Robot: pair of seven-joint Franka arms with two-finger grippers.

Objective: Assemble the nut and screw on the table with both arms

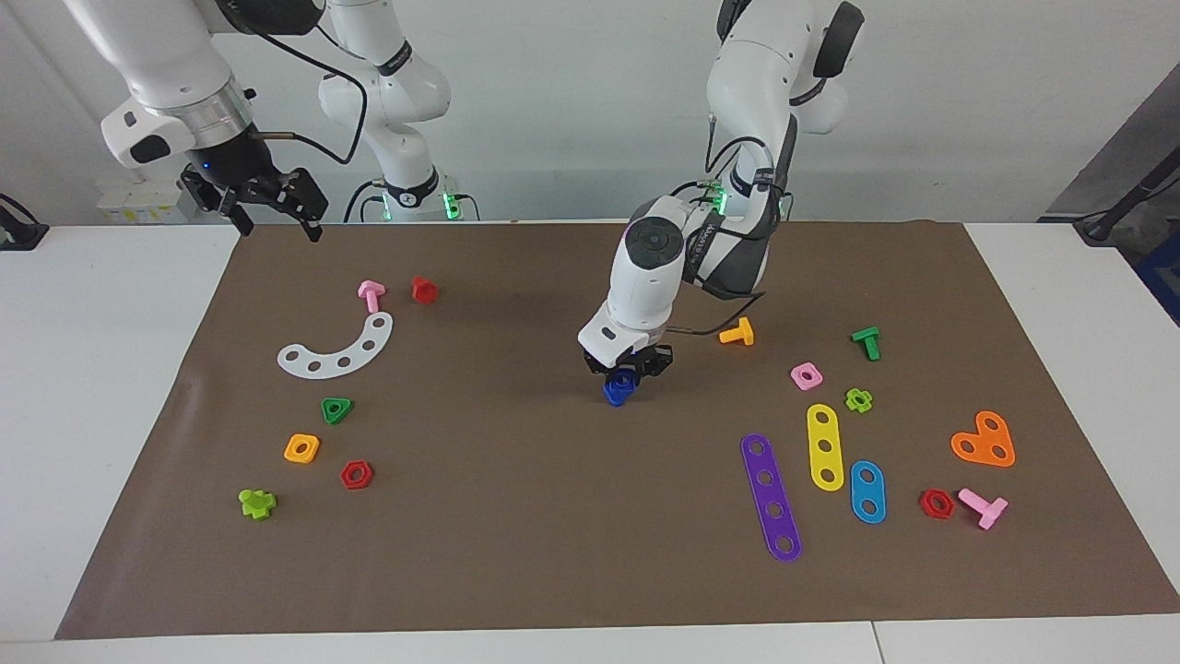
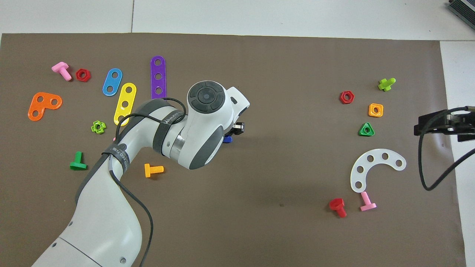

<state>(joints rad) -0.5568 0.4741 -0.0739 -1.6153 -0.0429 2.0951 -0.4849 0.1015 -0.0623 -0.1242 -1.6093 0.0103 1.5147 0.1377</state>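
Observation:
A dark blue piece with a round ring on top is held just above the brown sheet of the table, at its middle. I cannot tell the nut and the screw apart in it. My left gripper is closed on it, and its black hand covers the upper part. In the overhead view only a blue corner shows under the left arm's wrist, beside the left gripper. My right gripper hangs open and empty, high over the sheet's edge at the right arm's end; it also shows in the overhead view.
Toward the right arm's end lie a white curved strip, a pink bolt, a red bolt, a green triangular nut and an orange-yellow nut. Toward the left arm's end lie an orange bolt, a pink nut and purple and yellow strips.

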